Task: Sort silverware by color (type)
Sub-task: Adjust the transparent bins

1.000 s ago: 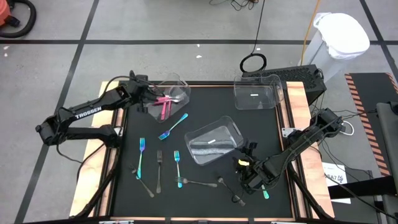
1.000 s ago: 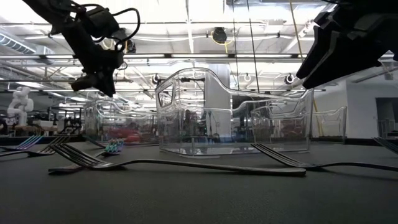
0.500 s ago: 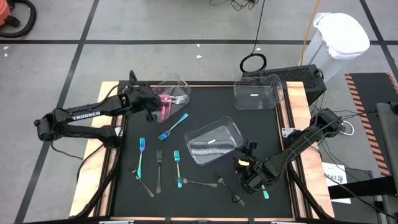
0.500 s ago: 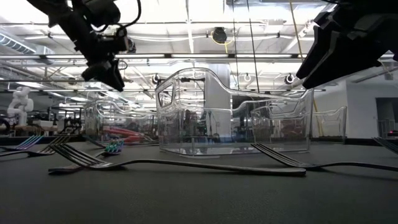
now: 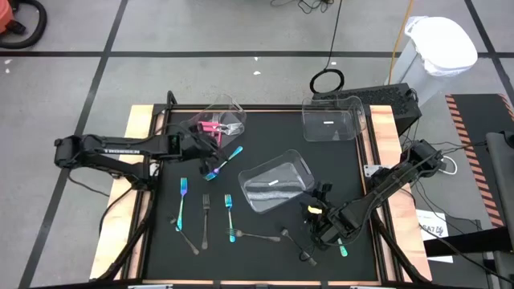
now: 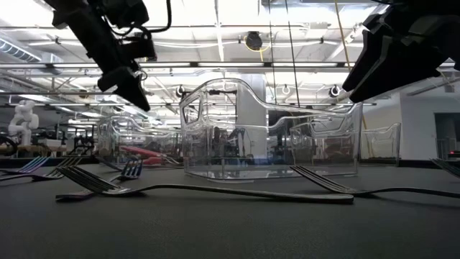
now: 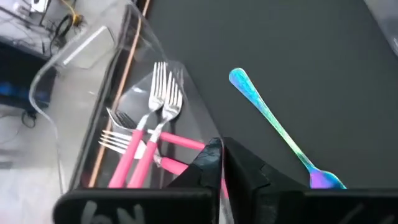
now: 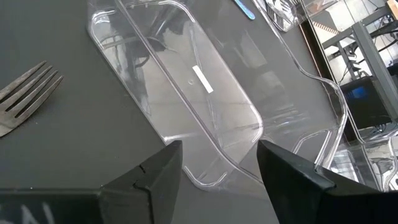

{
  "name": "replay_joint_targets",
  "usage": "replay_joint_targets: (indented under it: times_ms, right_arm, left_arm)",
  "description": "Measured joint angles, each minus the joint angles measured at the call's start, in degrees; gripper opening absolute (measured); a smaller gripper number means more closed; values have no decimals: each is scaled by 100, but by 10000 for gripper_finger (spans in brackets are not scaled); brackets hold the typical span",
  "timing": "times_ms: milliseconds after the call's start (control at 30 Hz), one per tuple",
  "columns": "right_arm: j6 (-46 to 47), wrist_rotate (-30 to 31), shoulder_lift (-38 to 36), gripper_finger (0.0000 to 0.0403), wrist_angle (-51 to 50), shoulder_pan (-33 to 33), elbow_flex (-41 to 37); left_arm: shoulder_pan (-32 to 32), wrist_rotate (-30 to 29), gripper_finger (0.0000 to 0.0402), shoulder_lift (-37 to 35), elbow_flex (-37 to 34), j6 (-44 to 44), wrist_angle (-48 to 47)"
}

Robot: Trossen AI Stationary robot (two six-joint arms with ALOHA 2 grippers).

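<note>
The left claw [image 5: 210, 149] hangs with its fingers together and empty, just past the clear bin [image 5: 227, 109] holding 4 pink forks [image 7: 144, 134]. Right under it lies a blue-teal fork [image 5: 224, 163] on the counter [image 5: 265, 136]. Pink looks sorted, so I reckon blue-teal comes next: it must open, drop and pinch that handle. The right claw [image 5: 325, 227] waits apart, near the middle bin [image 5: 277, 182].

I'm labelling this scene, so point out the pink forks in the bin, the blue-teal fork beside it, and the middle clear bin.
pink forks [image 7: 142, 142]: left wrist view, on a pink handle.
blue-teal fork [image 7: 273, 124]: left wrist view, mid-handle.
middle clear bin [image 5: 277, 183]: high view, on its floor.
</note>
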Motion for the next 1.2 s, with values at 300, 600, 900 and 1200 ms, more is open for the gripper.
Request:
replay_joint_targets:
  times_ms: [300, 600, 900, 1200]
  right_arm:
    - [1, 0, 0, 203, 0, 0, -1]
    - [32, -4, 0, 203, 0, 0, -1]
    - [43, -15, 0, 203, -2, 0, -1]
    - [45, -21, 0, 203, 0, -1, -1]
  left_arm:
    - [-42, -385, 80, 516, 0, -490, -41]
    - [-49, -1042, 127, 1081, 2, -488, -300]
    - [-37, -2151, 127, 1166, 2, -490, -517]
    - [158, -2363, 127, 1166, 2, -490, -703]
